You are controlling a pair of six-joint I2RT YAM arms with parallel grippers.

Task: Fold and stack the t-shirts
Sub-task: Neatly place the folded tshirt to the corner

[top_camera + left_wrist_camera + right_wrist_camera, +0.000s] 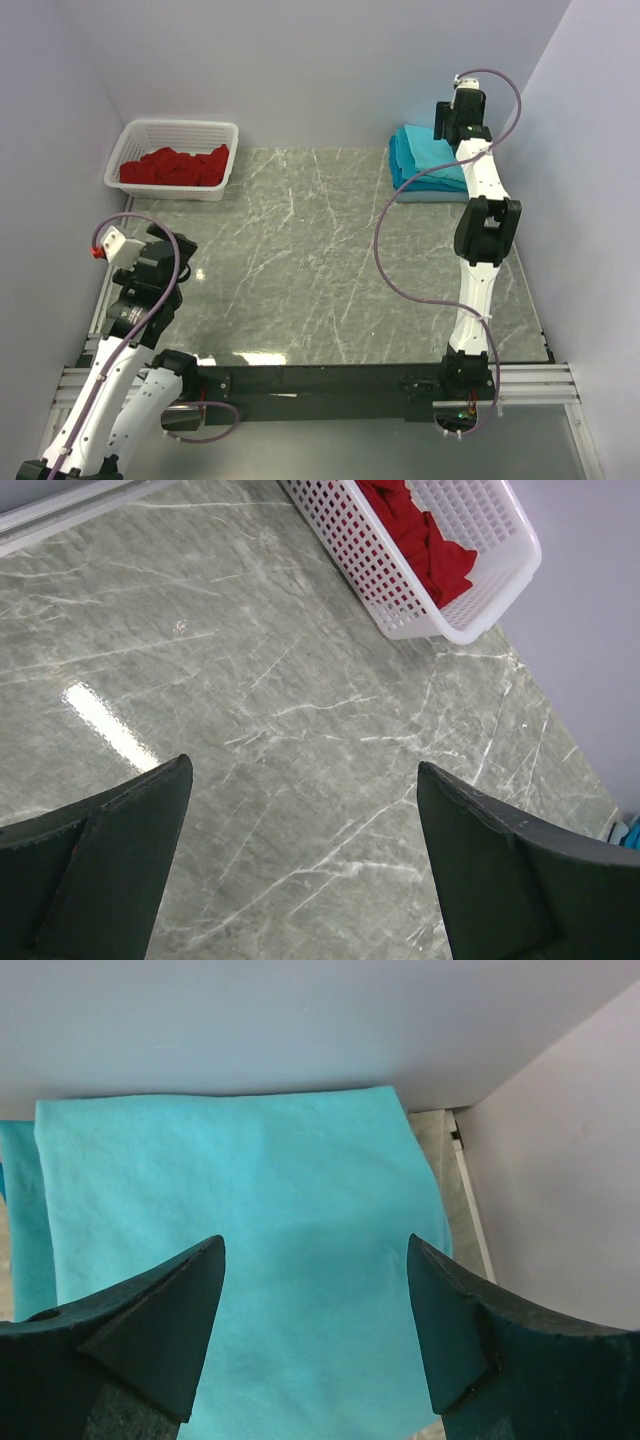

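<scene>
A stack of folded turquoise t-shirts (420, 160) lies at the far right of the table against the back wall. In the right wrist view the top shirt (250, 1210) is flat and smooth. My right gripper (315, 1245) is open and empty, held above the stack; in the top view it (452, 118) is over the stack's far side. My left gripper (305, 770) is open and empty above bare table at the near left (172, 245).
A white plastic basket (135, 140) holding crumpled red cloths (175, 165) stands at the far left; it also shows in the left wrist view (500, 590). The grey marble table (300, 260) is walled on three sides. A purple cable (400, 260) loops beside the right arm.
</scene>
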